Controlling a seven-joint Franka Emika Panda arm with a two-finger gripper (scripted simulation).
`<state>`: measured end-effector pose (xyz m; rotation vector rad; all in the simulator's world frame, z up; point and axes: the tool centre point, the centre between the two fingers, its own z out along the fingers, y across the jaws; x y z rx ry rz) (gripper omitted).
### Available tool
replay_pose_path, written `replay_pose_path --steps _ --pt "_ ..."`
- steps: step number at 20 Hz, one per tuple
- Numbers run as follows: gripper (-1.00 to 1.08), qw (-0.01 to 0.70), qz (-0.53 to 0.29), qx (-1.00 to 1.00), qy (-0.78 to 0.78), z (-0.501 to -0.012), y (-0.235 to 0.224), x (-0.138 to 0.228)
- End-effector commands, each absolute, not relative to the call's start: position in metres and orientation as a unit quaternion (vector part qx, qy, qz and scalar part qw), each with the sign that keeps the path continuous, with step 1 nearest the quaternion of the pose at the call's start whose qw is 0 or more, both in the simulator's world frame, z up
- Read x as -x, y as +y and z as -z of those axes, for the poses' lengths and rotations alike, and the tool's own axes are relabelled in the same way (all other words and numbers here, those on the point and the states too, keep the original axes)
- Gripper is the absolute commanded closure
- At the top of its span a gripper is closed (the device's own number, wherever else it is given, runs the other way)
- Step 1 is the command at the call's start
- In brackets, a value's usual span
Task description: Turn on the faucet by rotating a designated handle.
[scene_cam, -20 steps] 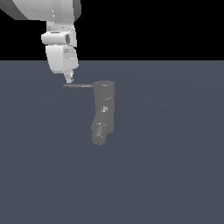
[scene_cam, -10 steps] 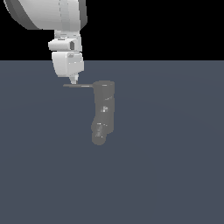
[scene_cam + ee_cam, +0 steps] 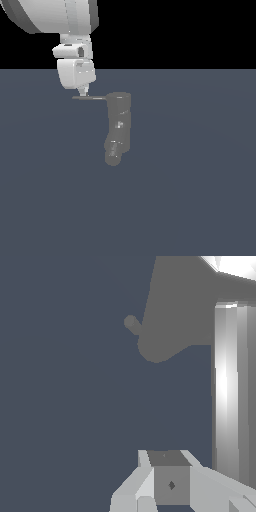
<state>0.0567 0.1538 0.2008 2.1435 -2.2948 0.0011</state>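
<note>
The faucet (image 3: 119, 125) is a dull-grey upright cylinder whose bent spout end points down toward the bottom of the exterior view. Its handle (image 3: 90, 98), a thin dark rod, sticks out from the faucet's top toward the exterior view's left. My gripper (image 3: 84, 92) hangs just above the rod's outer half, its tip touching or nearly touching it. The fingers are pressed together, so it is shut on nothing. In the wrist view the gripper (image 3: 170, 483) sits beside a bright cylinder, the handle (image 3: 227, 391), with the grey faucet (image 3: 185, 306) beyond it.
A flat blue-grey floor (image 3: 200, 190) surrounds the faucet on all sides. The large white robot arm (image 3: 55, 15) fills the upper part of the exterior view's left, above the handle.
The gripper has shifted a little toward the exterior view's right, and the arm looms larger at the top. The handle and faucet have not visibly moved.
</note>
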Motion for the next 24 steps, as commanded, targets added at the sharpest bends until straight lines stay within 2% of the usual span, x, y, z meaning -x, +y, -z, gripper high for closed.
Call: replay_pose_path --steps 1,24 --pt "1.08 0.001 0.000 -0.683 -0.731 -0.201 0.154 -0.050" --pt "1.08 0.000 0.000 -0.682 -0.731 -0.201 0.157 0.019"
